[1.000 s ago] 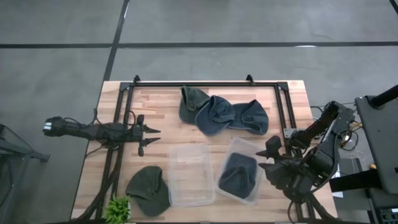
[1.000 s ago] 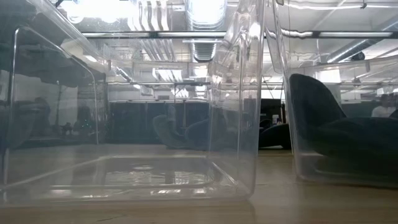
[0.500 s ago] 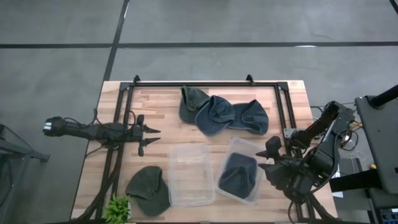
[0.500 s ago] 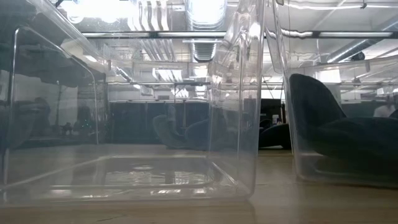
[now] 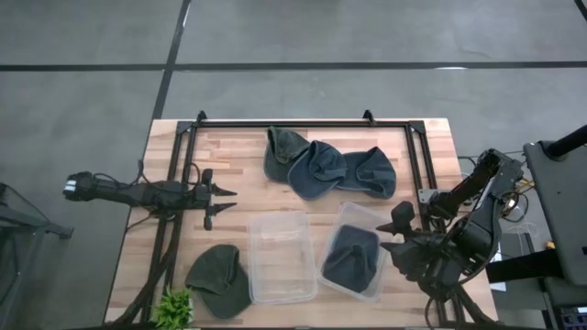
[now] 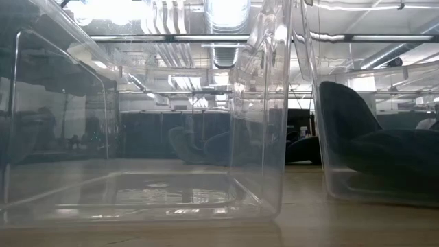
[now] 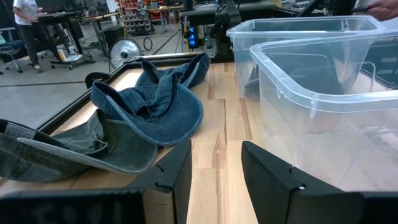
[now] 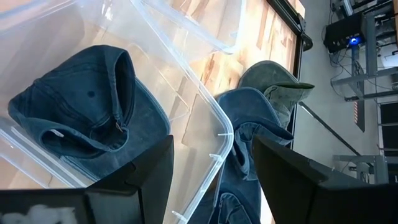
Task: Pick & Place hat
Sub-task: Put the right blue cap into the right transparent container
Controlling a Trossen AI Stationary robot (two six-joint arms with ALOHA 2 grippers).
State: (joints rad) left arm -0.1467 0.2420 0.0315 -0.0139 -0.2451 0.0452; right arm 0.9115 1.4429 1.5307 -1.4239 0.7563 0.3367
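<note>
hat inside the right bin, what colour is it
The hat in the right bin is dark blue denim, clearest in the right wrist view.

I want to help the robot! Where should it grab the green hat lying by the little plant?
Probably by the brim of the green hat, coming straight down from above. It lies flat on the table with open wood around it, beside the plant, and the brim is a thin edge fingers can pinch. The left gripper is nearest.

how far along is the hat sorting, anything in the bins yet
Done: one blue hat lies in the right bin. In hand: nothing; the right gripper hovers open beside that bin, and the left gripper waits open at the table's left. Left: three hats piled at the back, a green hat in front, and the left bin empty.
</note>
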